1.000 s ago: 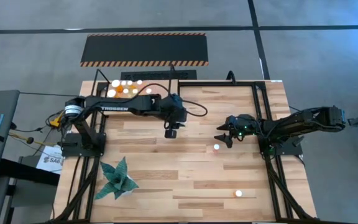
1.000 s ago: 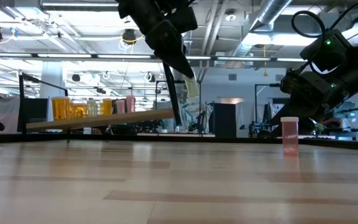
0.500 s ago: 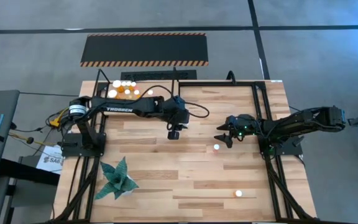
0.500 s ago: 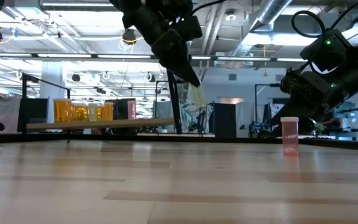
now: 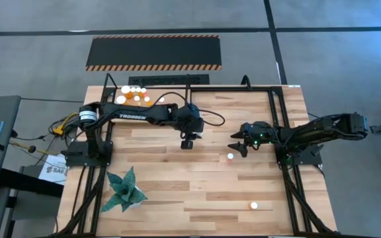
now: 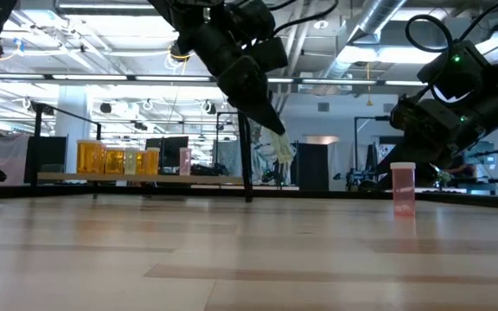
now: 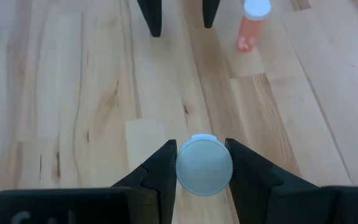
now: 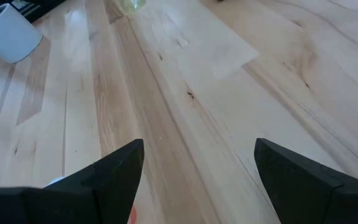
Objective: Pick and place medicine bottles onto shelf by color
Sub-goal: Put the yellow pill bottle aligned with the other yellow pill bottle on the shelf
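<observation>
My left gripper (image 5: 187,141) hangs over the table's middle, shut on a pale yellowish medicine bottle (image 6: 277,147) whose white cap (image 7: 204,165) faces the left wrist view. A pinkish-red bottle with a white cap (image 6: 403,187) (image 5: 230,156) stands upright on its base right of centre. My right gripper (image 5: 237,145) stands open just beyond it. On the shelf (image 6: 145,178) at the far left stand several orange bottles (image 6: 115,159) (image 5: 134,96). My left gripper pinches the bottle's cap end (image 7: 182,168) between its two fingers, one on each side of the round cap. The fingers (image 6: 258,108) slant down toward the table's right. The bottle's body sticks out below the fingertips, tilted and lifted clear of the table.
Another white-capped bottle (image 5: 254,205) stands near the table's front right. A green star-shaped plant (image 5: 124,192) sits at the front left. Black frame rails (image 5: 280,125) run along the table's sides. Bare wood lies between the two grippers.
My left gripper has come down and moved toward the table's right with the pale bottle, staying shut on it. The shelf board, whose right end stood raised a second ago, now lies level with its bottles upright.
</observation>
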You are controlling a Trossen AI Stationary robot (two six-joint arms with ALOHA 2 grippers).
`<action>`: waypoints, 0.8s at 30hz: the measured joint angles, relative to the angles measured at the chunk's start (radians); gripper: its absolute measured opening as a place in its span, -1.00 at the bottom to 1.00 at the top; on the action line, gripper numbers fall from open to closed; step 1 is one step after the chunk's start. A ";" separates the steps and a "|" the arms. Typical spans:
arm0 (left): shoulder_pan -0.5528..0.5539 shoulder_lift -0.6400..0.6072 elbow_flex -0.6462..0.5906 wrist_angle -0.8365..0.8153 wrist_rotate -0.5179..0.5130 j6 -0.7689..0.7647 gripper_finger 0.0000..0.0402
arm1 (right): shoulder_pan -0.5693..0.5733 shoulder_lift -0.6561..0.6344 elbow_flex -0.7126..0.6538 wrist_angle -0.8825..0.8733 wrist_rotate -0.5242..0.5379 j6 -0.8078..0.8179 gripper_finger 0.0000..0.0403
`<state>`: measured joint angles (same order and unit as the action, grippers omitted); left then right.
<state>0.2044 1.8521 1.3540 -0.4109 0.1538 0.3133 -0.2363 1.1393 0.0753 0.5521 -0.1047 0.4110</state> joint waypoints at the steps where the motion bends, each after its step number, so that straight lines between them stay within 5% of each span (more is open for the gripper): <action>1: 0.000 0.000 0.000 0.001 0.000 0.000 -0.49 | 0.000 0.000 0.000 0.000 0.000 0.000 0.62; 24: -0.005 0.049 0.047 -0.009 0.063 0.037 -0.44 | 0.000 0.000 0.000 -0.021 0.000 0.000 0.62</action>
<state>0.1993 1.9006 1.4008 -0.4202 0.2169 0.3501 -0.2361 1.1395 0.0750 0.5308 -0.1047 0.4110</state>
